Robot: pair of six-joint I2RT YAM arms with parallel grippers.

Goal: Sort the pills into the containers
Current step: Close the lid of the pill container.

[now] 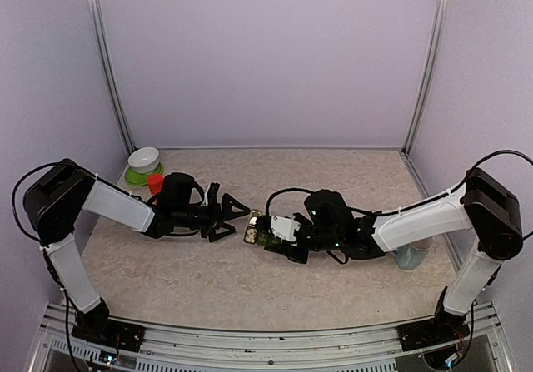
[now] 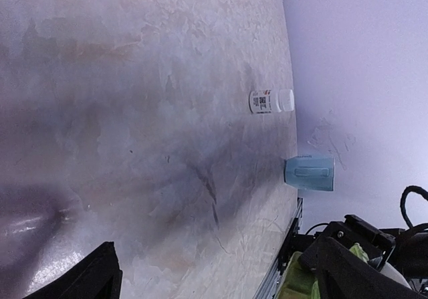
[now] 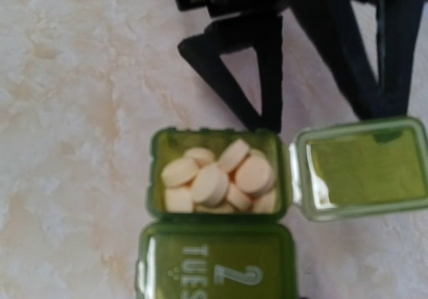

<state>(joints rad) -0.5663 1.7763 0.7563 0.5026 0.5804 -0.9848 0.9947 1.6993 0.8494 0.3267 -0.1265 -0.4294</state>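
My right gripper holds the containers (image 1: 255,230) up off the table near the middle, between my left gripper (image 1: 240,220) on their left and my right gripper (image 1: 271,232) on their right. The pills (image 3: 217,176) sit in the end compartment nearest my left gripper, its lid (image 3: 361,165) swung out sideways. The bowl (image 1: 144,157) stands at the back left, the mug (image 1: 411,257) at the right behind my right arm.

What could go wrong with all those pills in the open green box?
The open compartment is nearly full of pills, so a jolt could spill some. The left gripper hangs right beside it and could bump it or catch the flipped-open lid.
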